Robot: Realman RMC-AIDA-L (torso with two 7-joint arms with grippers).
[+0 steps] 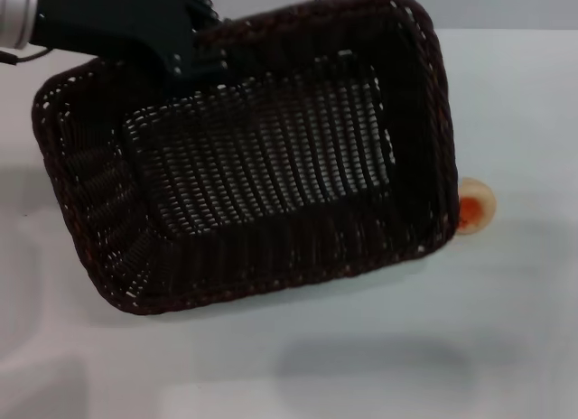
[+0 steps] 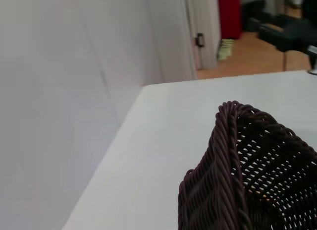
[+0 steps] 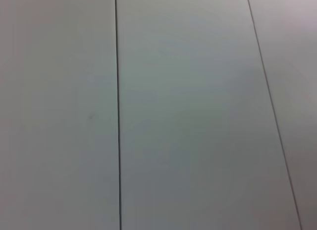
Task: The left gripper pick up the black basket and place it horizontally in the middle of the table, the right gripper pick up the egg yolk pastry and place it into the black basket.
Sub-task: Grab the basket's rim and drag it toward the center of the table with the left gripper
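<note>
My left gripper (image 1: 200, 51), black with a silver cuff, is shut on the far rim of the black basket (image 1: 262, 153) and holds it lifted and tilted above the white table (image 1: 361, 347). The basket's shadow lies on the table below it. The basket's rim also shows in the left wrist view (image 2: 233, 141). The egg yolk pastry (image 1: 473, 207) lies on the table, partly hidden behind the basket's right edge. My right gripper is out of view; the right wrist view shows only a plain panelled surface.
A wall stands to the side of the table in the left wrist view (image 2: 59, 91). A doorway and red object (image 2: 229, 14) lie far beyond the table's end.
</note>
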